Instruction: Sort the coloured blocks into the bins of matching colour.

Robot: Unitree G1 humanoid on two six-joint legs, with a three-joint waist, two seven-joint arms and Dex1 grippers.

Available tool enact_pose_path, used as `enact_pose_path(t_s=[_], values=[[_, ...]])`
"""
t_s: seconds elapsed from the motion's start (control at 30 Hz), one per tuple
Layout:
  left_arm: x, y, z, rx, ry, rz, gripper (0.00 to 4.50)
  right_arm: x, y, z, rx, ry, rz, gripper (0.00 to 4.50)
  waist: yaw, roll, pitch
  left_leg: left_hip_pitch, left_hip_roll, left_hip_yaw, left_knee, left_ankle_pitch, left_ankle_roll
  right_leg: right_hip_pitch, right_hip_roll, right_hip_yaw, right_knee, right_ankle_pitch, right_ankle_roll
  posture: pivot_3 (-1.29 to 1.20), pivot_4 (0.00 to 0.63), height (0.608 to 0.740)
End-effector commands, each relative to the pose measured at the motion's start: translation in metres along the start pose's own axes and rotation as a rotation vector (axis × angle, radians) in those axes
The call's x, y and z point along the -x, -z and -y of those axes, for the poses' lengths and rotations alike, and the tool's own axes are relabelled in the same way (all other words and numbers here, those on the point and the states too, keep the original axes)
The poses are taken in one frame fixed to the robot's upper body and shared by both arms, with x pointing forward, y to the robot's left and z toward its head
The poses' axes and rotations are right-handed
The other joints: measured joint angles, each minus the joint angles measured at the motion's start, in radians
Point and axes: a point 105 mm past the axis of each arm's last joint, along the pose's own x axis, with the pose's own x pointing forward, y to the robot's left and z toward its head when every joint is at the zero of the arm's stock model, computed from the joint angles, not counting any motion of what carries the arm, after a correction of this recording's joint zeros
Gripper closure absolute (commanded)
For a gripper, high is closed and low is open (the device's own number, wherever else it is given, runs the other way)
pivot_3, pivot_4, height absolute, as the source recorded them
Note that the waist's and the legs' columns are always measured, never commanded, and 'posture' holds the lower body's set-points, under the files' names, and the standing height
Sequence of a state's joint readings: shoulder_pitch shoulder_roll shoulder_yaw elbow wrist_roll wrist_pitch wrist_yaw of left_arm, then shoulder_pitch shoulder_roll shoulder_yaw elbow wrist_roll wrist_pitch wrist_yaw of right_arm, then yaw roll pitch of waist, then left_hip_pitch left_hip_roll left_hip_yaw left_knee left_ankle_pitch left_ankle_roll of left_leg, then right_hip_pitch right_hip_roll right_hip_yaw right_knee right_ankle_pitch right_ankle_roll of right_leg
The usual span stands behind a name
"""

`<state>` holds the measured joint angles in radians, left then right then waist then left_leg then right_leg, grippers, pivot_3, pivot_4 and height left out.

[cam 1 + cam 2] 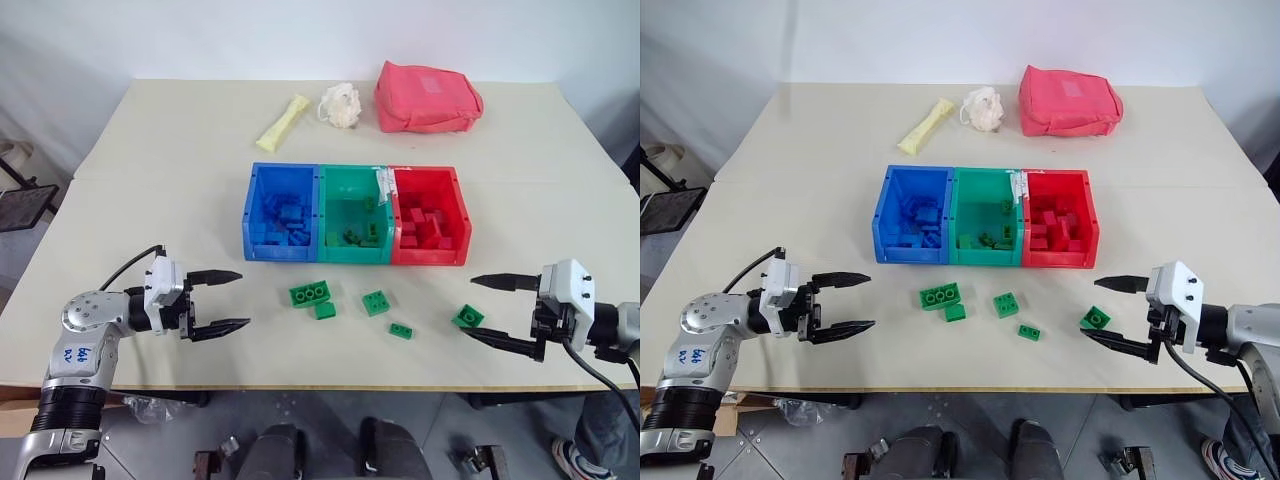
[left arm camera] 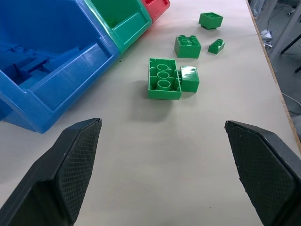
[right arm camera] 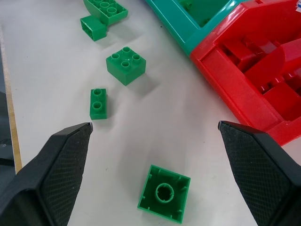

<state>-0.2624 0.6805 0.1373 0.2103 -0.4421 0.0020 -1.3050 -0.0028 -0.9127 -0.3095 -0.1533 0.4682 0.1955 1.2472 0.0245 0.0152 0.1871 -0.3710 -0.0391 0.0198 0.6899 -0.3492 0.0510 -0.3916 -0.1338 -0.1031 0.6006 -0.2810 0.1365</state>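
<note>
Left pincer (image 1: 228, 299), two black textured fingers, spread wide apart and empty, held level just above the near left part of the pale counter (image 1: 150, 190); right pincer (image 1: 492, 311), same build, likewise spread wide and empty, over the near right part; between its fingers, an overturned square green studded plastic brick (image 3: 164, 193), hollow underside up, lying loose on the counter.

Outward toward the middle: small two-stud green brick (image 1: 401, 331); square four-stud green brick (image 1: 376, 302), studs up; long eight-stud green brick (image 1: 310, 292) on its back with a small plain green cube (image 1: 325, 311) touching its side; all five loose, near one another, in front of the bins.

Beyond them: three joined open-top plastic bins in a row, blue bin (image 1: 281, 212) with blue bricks inside, green bin (image 1: 352, 214) holding a few green bricks, red bin (image 1: 431, 215) with red bricks inside.

At the far edge, not for sorting: pale yellow stick (image 1: 284, 122), white crumpled wad (image 1: 341, 104), red fabric pouch (image 1: 427, 97).

Handling, as judged: bricks look light, rigid, smooth-sided and somewhat slippery, not fragile; best pinched across two flat opposite walls, low on the body, not across the studs; the overturned brick offers plain walls on all sides and sits best placed for the right pincer; the long brick is better taken across its short width, clear of the cube touching it.
</note>
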Motion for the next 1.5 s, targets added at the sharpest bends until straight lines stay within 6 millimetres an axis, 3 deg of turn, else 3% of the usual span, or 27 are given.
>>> enact_pose_path(t_s=[0.03,0.17,0.4,0.63,0.8,1.03,1.13,1.27,1.5], values=[[-0.003,-0.004,0.001,-0.021,0.015,0.006,0.04,0.002,-0.011,0.004,0.055,0.018,0.017,0.00,0.000,0.000,0.000,0.000,0.000,0.000,0.000,0.000,0.000,0.000,0.000,0.000,0.000,0.000,0.000,0.00,0.150,0.740],[-0.006,-0.009,-0.005,0.039,-0.020,0.035,0.04,-0.004,-0.019,0.004,0.029,0.034,0.045,0.00,0.000,0.000,0.000,0.000,0.000,0.000,0.000,0.000,0.000,0.000,0.000,0.000,0.000,0.000,0.000,0.00,0.150,0.740],[-0.017,-0.021,0.005,0.043,0.051,0.087,0.04,-0.005,-0.013,0.002,0.000,0.052,-0.008,0.00,0.001,0.000,0.000,0.000,0.000,-0.001,0.000,0.000,0.000,0.000,0.000,0.000,0.000,0.000,0.000,0.00,0.150,0.740],[-0.013,-0.013,0.009,0.025,0.109,0.056,0.04,0.041,0.005,0.003,-0.023,0.131,-0.144,0.00,0.004,0.000,0.000,-0.001,-0.001,0.000,0.000,0.000,0.000,0.000,0.000,-0.001,0.000,0.000,0.000,0.00,0.150,0.740],[-0.009,-0.013,0.011,0.023,0.109,0.058,0.04,0.054,0.004,-0.004,-0.029,0.137,-0.171,0.00,0.002,0.000,0.000,0.000,0.000,0.000,0.000,0.000,0.000,0.001,0.001,0.000,-0.001,0.000,0.000,0.00,0.150,0.740],[-0.008,-0.016,0.027,0.034,0.119,0.075,0.04,0.030,0.010,-0.011,-0.057,0.062,-0.181,0.00,-0.002,0.000,0.000,0.001,0.001,0.000,0.000,-0.001,0.000,0.001,-0.001,0.001,-0.001,0.000,0.000,0.00,0.150,0.740],[-0.007,-0.018,0.039,0.050,0.125,0.091,0.04,0.015,0.023,-0.010,-0.076,0.013,-0.219,0.00,-0.002,0.000,0.000,0.000,0.001,-0.001,0.000,-0.001,0.000,0.001,-0.004,0.002,-0.002,0.000,0.000,0.00,0.150,0.740],[-0.004,-0.022,0.049,0.053,0.124,0.098,0.04,0.010,0.027,-0.008,-0.079,0.003,-0.220,0.00,0.003,0.001,0.000,0.000,0.000,-0.003,0.000,-0.001,0.000,0.002,-0.007,0.004,-0.004,0.000,-0.001,0.00,0.150,0.740],[-0.003,-0.026,0.053,0.047,0.097,0.125,0.04,-0.007,0.046,0.015,-0.080,0.048,-0.267,0.00,-0.001,0.001,0.001,0.000,0.000,-0.004,0.001,-0.001,0.000,0.002,-0.006,0.002,-0.004,0.000,-0.001,0.00,0.150,0.740]])
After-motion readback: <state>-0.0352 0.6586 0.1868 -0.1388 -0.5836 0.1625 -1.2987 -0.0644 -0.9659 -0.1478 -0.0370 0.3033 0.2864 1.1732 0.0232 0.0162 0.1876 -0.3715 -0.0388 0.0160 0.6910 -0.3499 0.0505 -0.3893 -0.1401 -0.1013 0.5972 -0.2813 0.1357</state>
